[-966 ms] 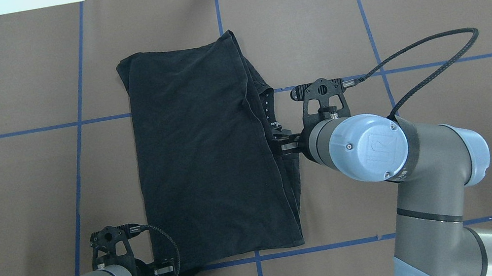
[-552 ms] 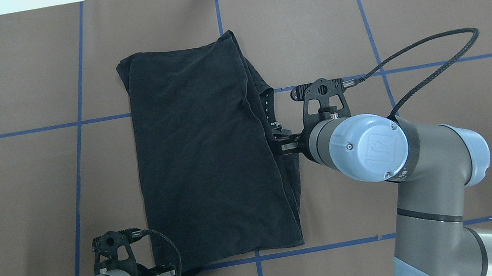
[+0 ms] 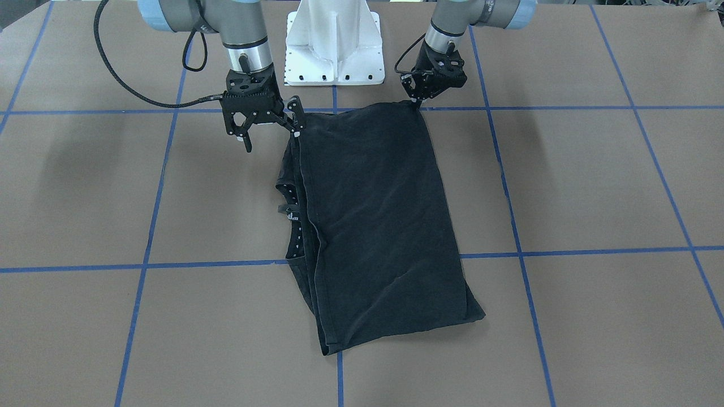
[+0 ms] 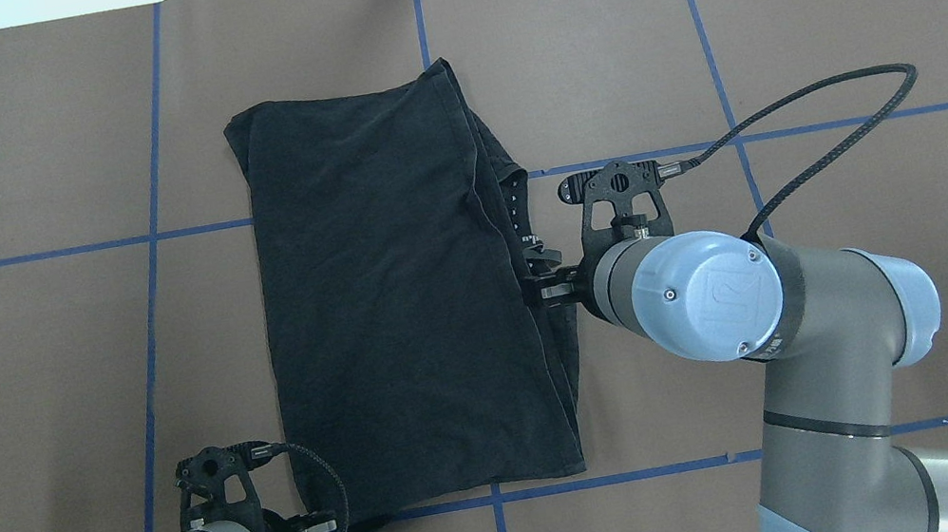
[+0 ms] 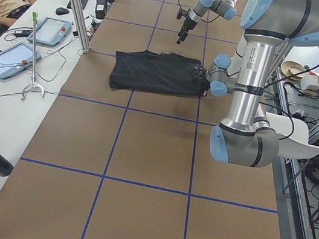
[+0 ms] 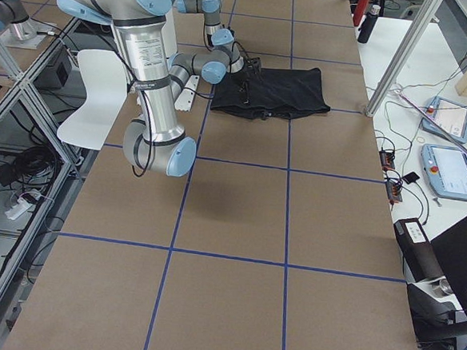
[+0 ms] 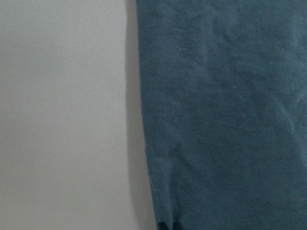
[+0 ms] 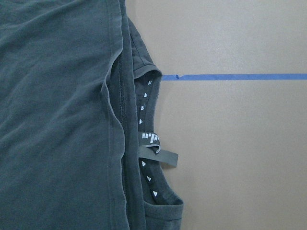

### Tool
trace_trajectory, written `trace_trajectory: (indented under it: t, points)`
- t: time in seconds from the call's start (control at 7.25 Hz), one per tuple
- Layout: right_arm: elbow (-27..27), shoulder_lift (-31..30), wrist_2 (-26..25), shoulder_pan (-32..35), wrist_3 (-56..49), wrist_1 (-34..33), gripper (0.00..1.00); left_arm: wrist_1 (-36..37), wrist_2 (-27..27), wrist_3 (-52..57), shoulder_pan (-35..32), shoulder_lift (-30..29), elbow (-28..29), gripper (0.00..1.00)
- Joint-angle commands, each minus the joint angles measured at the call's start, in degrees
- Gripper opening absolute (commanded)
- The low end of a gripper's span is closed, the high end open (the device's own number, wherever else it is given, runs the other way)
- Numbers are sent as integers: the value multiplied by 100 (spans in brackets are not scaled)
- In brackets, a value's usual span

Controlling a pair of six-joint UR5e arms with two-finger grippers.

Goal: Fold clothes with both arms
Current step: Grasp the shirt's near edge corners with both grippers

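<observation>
T-shirt (image 4: 396, 317) lies lengthwise away from robot, neckline (image 4: 519, 205) facing rightward.

Your table (image 4: 21, 380) — brown cover, blue tape grid (image 4: 48, 253). You've got one black T-shirt (image 4: 396, 317) folded lengthwise, lying near the middle — collar toward the robot's right.

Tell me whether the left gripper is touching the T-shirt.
Touching. The front-facing view shows the left gripper pinching a corner of the T-shirt.

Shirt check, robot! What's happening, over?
Left gripper shut on shirt corner. Right gripper open beside the neck edge. Shirt folded lengthwise, flat on table. Nothing blocking.
</observation>
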Motion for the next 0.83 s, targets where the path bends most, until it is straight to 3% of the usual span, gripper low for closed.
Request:
trace_trajectory:
  t: [0.0,0.28,0.69]
  points:
    - [-50,3,-331,-395,801,157,99,0,-2,-78,2,-2,-28,0]
    - [-216,-15,-900,-808,1733,244,93,0,7,-131,2,-2,-28,0]
    - [-594,-50,-1411,-1090,2770,614,69,0,7,-157,11,-11,-28,0]
